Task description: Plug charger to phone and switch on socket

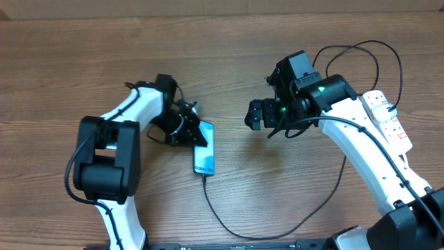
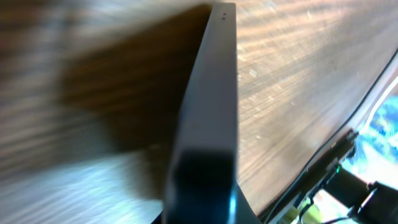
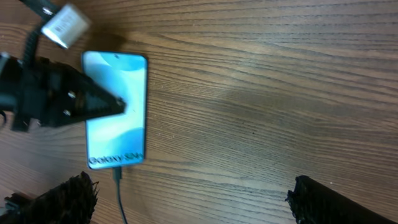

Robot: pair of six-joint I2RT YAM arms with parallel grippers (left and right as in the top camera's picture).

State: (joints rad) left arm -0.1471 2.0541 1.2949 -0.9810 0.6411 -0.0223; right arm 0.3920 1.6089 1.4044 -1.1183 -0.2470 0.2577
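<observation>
The left gripper's (image 1: 189, 127) fingers are pressed together, their tip on the 9 o'clock side of the phone (image 1: 205, 148) screen near the table's centre. The right gripper (image 1: 254, 114) hovers at the phone's 2 o'clock, fingers spread wide. The charger (image 1: 205, 184) cable meets the phone's 6 o'clock end and loops toward the socket (image 1: 392, 125) at 3 o'clock.

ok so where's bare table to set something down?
Bare: the far-left stretch of table, and the wood inside the loop of the charger cable, right of the phone. Crowded: left claw at the phone, and the power strip side.
</observation>
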